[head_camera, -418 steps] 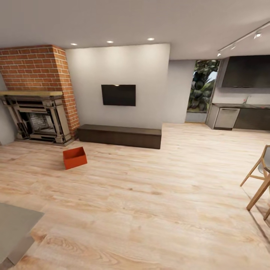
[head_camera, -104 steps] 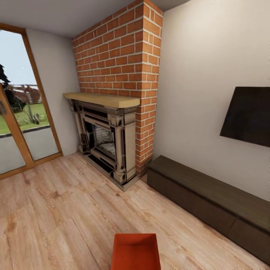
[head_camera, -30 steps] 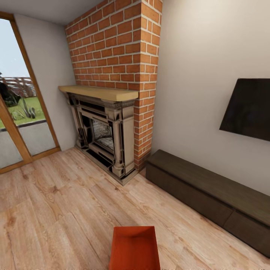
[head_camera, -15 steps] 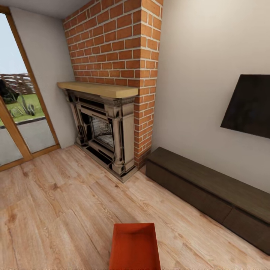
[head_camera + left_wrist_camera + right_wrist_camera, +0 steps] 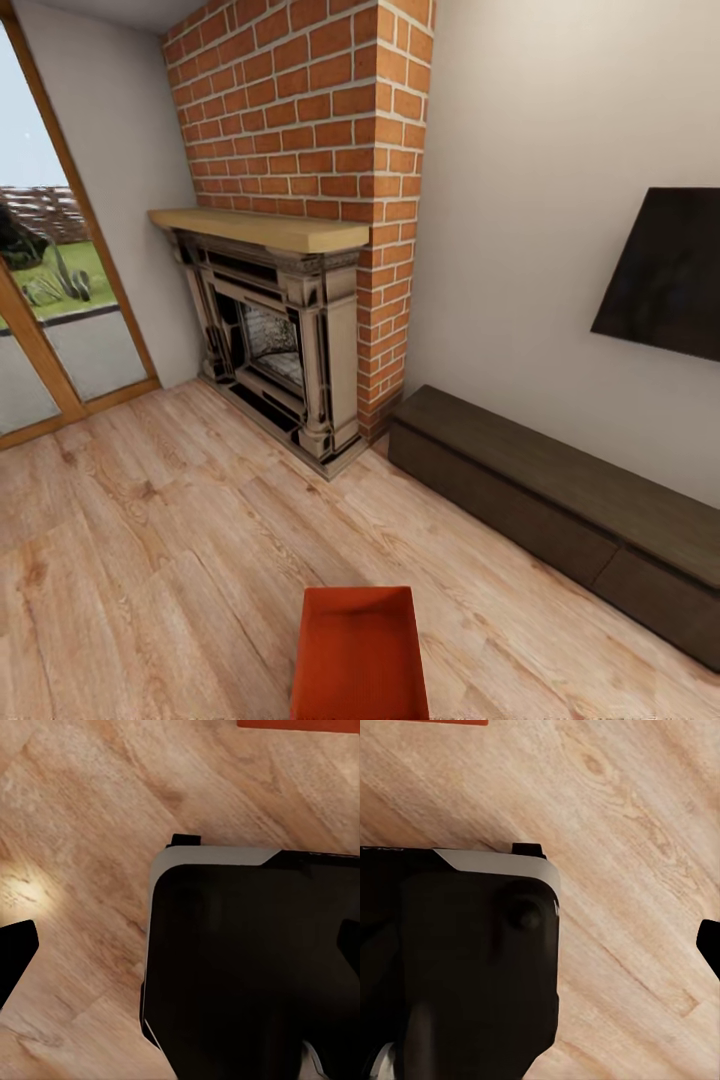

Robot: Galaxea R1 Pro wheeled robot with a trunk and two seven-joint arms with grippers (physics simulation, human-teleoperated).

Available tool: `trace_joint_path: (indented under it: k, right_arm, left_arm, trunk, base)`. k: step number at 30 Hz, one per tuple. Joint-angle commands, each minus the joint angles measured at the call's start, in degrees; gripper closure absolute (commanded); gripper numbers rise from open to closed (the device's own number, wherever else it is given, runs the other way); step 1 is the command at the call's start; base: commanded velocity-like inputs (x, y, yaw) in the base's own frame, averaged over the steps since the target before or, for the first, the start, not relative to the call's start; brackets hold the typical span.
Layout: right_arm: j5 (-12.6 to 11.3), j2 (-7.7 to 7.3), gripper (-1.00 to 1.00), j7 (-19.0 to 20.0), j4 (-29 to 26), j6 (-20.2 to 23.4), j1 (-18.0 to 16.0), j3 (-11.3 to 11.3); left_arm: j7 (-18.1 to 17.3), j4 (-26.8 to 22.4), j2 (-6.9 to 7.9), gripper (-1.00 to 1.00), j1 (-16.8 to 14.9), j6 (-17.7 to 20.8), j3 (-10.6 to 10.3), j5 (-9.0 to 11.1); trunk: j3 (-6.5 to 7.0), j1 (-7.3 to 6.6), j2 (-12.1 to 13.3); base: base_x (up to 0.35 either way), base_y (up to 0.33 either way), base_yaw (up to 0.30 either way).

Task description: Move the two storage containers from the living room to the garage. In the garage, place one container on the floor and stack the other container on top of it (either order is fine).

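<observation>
One orange-red storage container (image 5: 358, 652) sits on the light wood-plank flooring of the living room, at the bottom middle of the head view, directly in front of me; its near end is cut off by the picture's edge. A thin strip of the container's orange (image 5: 300, 724) shows at the edge of the left wrist view, and a strip of the container (image 5: 442, 722) in the right wrist view. My left gripper (image 5: 182, 945) hangs open over my dark base, its fingertips (image 5: 15, 952) far apart and empty. My right gripper (image 5: 540, 945) is open too, one fingertip (image 5: 709, 943) showing at the picture's edge.
A red-brick fireplace (image 5: 290, 330) stands ahead on the left. A long dark low cabinet (image 5: 560, 510) runs along the white wall to the right, under a black wall screen (image 5: 665, 270). A glass door (image 5: 50, 300) is at far left. My own base (image 5: 247, 967) lies under both wrists.
The whole head view has shifted as I tilted a little downward; the container now shows slightly higher and larger. Nothing in the room has moved.
</observation>
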Motion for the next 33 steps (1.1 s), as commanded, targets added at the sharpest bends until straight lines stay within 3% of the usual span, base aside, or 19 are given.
trace_joint_path:
  k: [1,33]
  right_arm:
    - [-0.53,0.05,-1.00,-0.04,0.17,-0.31,-0.07,0.48]
    - [-0.44,0.05,-1.00,-0.04,0.13,-0.32,-0.10,0.48]
  left_arm:
    - [0.08,0.06,-0.02,-1.00,-0.04,-0.22,0.03,0.32]
    - [0.08,0.06,-0.02,-1.00,-0.03,-0.22,0.04,0.32]
  trunk:
    - [-0.19,0.02,-0.09]
    - [-3.15,0.02,-0.09]
  base:
    - [0.000,0.000,0.000]
    - [0.000,0.000,0.000]
